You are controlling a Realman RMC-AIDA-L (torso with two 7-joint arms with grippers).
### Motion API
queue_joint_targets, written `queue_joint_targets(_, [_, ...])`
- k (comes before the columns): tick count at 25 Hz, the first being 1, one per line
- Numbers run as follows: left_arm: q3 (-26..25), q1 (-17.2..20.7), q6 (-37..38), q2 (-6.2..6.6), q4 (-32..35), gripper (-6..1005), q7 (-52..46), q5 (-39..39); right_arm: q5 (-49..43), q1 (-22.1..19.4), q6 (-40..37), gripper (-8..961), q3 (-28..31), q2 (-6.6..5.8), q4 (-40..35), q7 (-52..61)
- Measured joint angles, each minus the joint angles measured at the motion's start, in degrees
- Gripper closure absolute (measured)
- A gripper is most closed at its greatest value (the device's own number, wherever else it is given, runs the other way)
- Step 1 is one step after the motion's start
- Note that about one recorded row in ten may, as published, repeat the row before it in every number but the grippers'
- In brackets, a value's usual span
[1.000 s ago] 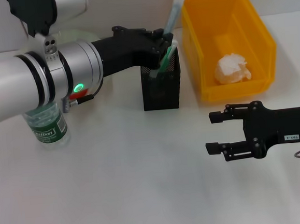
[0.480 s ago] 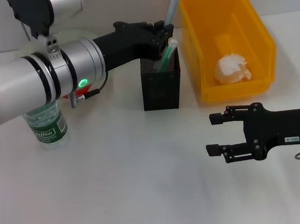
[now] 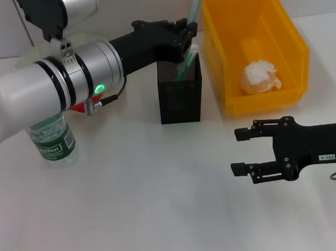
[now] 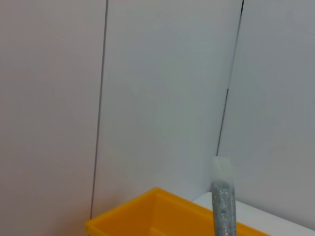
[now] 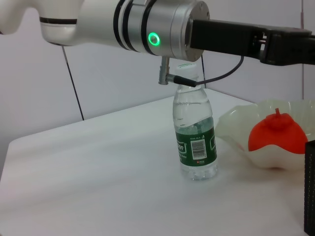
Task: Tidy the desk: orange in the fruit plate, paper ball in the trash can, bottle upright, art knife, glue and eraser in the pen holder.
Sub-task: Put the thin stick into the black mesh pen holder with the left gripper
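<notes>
1. Clear plastic bottle is standing upright at the far left of the desk, mostly tucked behind the left arm, so that bit looks done. The right wrist view also shows the orange sitting in the fruit plate just beyond it.

2. Left gripper is reaching across to the rim of the black mesh pen holder, right where a green-handled item pokes out of it. Its fingers are clamped on a long glue tube, still above the holder. My read: the pen holder step is at its tail end, just before drop-off.

3. Yellow trash can sits just beside the holder, and the paper ball is already inside.

4. Right gripper is parked low over the bare desk on the right, fingers spread apart, nothing in them.

5. Next move, I'd guess: line the held tube up over the holder, lower it in and let go. It's tight there, since the bin wall is right next to the holder and the tall tube could snag and tip the holder. Lots of open desk in front, though. I can't see an eraser or knife loose anywhere.
</notes>
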Motion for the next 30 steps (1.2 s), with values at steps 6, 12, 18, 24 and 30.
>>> queue_joint_targets(6, [0.0, -0.8, -0.1, -0.06, -5.1, 867, 11.0, -11.3, 0.0, 0.0, 0.0, 187, 0.0, 0.00, 0.6, 0.0])
queue_joint_targets(12, [0.0, -1.9, 0.5, -0.07, -10.4, 868, 20.8, -21.9, 0.0, 0.0, 0.0, 187, 0.0, 0.00, 0.7, 0.0])
queue_joint_targets(18, [0.2, -3.6, 0.7, -0.06, -14.1, 869, 24.2, -25.4, 0.0, 0.1, 0.0, 187, 0.0, 0.00, 0.7, 0.2])
queue_joint_targets(24, [0.9, -4.4, 2.2, -0.06, -16.8, 870, 28.7, -30.9, 0.1, 0.1, 0.1, 187, 0.0, 0.00, 0.7, 0.4])
queue_joint_targets(30, [2.1, -4.5, 2.3, -0.07, -18.1, 870, 29.1, -32.0, 0.1, 0.4, 0.3, 187, 0.0, 0.00, 0.7, 0.4])
